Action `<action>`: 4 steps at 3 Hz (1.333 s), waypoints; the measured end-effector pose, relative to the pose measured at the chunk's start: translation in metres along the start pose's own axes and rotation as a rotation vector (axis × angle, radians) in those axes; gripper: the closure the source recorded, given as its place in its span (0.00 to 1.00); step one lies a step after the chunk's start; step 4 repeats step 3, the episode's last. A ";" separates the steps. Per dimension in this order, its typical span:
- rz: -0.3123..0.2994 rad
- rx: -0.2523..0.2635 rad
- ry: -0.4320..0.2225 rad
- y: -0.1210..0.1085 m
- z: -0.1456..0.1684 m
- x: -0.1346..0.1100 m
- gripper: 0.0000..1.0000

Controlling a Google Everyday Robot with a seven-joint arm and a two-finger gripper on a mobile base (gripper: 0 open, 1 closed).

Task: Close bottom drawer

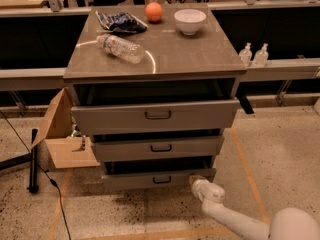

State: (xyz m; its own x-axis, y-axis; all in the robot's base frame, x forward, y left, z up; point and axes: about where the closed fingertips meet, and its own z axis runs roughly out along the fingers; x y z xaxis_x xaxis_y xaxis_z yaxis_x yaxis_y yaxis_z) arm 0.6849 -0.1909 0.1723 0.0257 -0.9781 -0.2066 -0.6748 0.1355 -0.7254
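The grey cabinet (pixel 155 59) has three drawers, all pulled out part way. The bottom drawer (pixel 150 180) is the lowest and slimmest, with a small dark loop handle (pixel 161 180), and it stands out a little from the cabinet. My gripper (pixel 196 182) is on the end of the white arm (pixel 235 221) that comes in from the lower right. It is low near the floor, at the right end of the bottom drawer's front panel, touching it or very close.
On the cabinet top lie a plastic bottle (pixel 120 47), a dark chip bag (pixel 120 21), an orange (pixel 154 11) and a white bowl (pixel 189 20). An open cardboard box (pixel 65 139) stands left of the cabinet. A black pole and cable (pixel 33 159) lie on the floor at the left.
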 end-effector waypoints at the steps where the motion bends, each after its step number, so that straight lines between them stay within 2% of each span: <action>1: 0.012 -0.114 0.009 0.014 -0.028 0.020 1.00; 2: 0.063 -0.178 0.039 0.036 -0.040 0.040 0.85; 3: 0.064 -0.177 0.037 0.036 -0.039 0.038 0.61; 4: 0.064 -0.177 0.037 0.036 -0.039 0.038 0.61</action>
